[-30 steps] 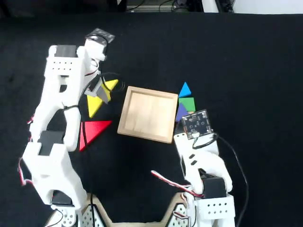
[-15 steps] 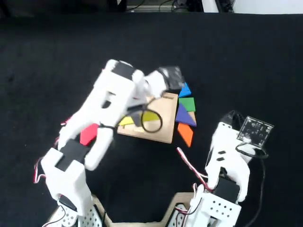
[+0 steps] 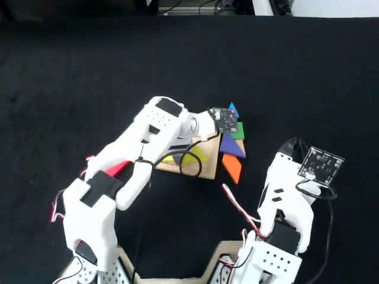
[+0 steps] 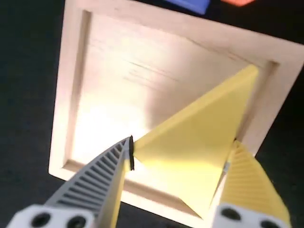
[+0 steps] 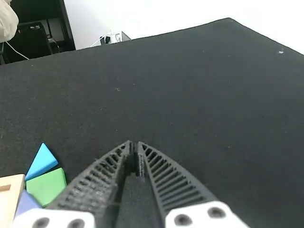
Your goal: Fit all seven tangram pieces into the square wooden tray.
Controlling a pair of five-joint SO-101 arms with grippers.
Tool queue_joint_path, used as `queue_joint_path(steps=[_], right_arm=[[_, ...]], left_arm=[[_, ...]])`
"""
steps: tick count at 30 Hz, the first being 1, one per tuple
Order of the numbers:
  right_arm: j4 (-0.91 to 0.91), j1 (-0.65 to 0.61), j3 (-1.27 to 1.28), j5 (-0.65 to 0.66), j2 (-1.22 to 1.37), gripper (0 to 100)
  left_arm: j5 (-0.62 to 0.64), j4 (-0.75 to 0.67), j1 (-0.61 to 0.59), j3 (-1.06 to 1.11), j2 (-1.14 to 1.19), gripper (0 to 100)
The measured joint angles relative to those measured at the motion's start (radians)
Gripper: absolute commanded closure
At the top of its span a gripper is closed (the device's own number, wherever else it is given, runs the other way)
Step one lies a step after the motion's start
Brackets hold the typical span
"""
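The square wooden tray (image 4: 71, 95) lies under my left gripper (image 4: 183, 152), which is shut on a large yellow triangle (image 4: 199, 147) held tilted inside the tray's frame. From above, the yellow triangle (image 3: 190, 156) peeks out beneath the left arm over the tray (image 3: 207, 170). A red triangle (image 3: 118, 168) lies left of the tray. Light blue triangle (image 3: 233, 110), green square (image 3: 235, 129) and an orange piece (image 3: 232, 168) sit along the tray's right side. My right gripper (image 5: 134, 156) is shut on nothing, raised right of those pieces.
The right arm (image 3: 293, 189) stands folded at the lower right, apart from the pieces. In the right wrist view the light blue triangle (image 5: 42, 161), green square (image 5: 46, 185) and a purple piece (image 5: 23, 204) lie beside the tray corner (image 5: 8, 192). Black cloth covers the table.
The left arm swung from the tray's left side to over the tray, carrying the yellow triangle. The right arm drew back to the right, away from the tray's edge.
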Motion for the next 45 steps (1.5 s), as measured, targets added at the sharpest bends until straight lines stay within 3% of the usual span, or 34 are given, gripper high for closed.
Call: queue_joint_path(steps=[3,7,15,21,28,31,36,40,45], right_arm=[[0.0,0.0,0.0,0.0,0.0,98.7],[0.0,0.0,0.0,0.0,0.0,98.7],[0.0,0.0,0.0,0.003,0.0,98.8],[0.057,-0.23,0.0,0.181,0.0,98.8],[0.224,-0.45,-0.12,0.203,0.0,98.8],[0.233,-0.554,-0.167,0.204,0.043,98.8],[0.201,-0.591,-0.311,0.215,0.348,98.8],[0.193,-0.597,-0.531,0.215,0.713,98.8],[0.203,-0.64,-0.796,0.144,1.18,98.8]], left_arm=[[0.0,0.069,0.002,-0.043,0.012,58],[0.0,0.15,0.008,-0.117,0.02,59],[0.014,0.175,0.005,-0.187,0.02,60],[0.278,0.279,-0.187,-0.315,-0.087,60],[0.632,0.384,-0.46,-0.176,-0.288,60],[0.801,0.265,-0.543,0.017,-0.39,60],[1.06,-0.06,-0.617,0.427,-0.534,60],[1.126,-0.206,-0.623,0.634,-0.618,60],[1.203,-0.238,-0.664,0.686,-0.655,60]])
